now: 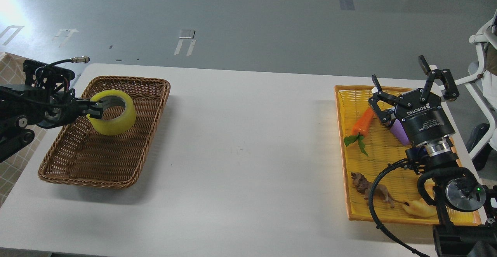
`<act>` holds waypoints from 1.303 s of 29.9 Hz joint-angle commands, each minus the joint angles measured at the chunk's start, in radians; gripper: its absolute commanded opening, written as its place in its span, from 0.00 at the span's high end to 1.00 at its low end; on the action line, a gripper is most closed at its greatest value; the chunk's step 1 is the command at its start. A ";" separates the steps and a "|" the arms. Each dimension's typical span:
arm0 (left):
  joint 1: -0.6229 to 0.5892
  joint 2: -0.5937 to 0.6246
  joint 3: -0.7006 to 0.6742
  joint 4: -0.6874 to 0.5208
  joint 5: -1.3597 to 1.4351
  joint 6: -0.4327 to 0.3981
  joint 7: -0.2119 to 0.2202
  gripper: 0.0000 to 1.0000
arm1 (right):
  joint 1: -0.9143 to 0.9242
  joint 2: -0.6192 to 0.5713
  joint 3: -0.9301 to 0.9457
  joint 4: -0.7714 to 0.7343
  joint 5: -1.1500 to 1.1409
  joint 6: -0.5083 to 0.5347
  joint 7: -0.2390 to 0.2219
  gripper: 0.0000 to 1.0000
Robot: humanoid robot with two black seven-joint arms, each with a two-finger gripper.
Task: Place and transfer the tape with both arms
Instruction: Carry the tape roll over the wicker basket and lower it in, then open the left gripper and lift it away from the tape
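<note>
yellow tape [113, 113] gripped by left end effector [94, 108], over wicker basket [105, 164]

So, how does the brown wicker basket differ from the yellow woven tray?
The brown wicker basket is dark, with high sloping walls; the yellow woven tray is bright and shallow. The basket has only the yellow tape roll over it, gripped by the left gripper's fingers; the tray holds an orange toy carrot, a brown toy lion and more. Both are rectangular, woven and rest on the white table.

Single head view, high above the white table [240, 140], facing forward and down
</note>
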 commanded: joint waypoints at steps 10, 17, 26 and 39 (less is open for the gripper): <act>0.073 -0.013 0.001 0.048 -0.068 0.043 -0.001 1.00 | -0.001 -0.001 0.001 0.000 0.001 0.000 0.000 0.01; 0.092 -0.022 0.001 0.062 -0.071 0.063 0.001 1.00 | -0.001 -0.001 -0.001 0.000 -0.001 0.000 0.000 0.01; 0.092 -0.036 -0.001 0.065 -0.093 0.063 0.002 0.91 | -0.002 -0.001 0.001 -0.001 -0.001 0.000 0.000 0.01; 0.087 -0.025 -0.005 0.055 -0.133 0.063 -0.001 0.17 | -0.002 -0.003 0.001 -0.001 0.001 0.000 0.000 0.01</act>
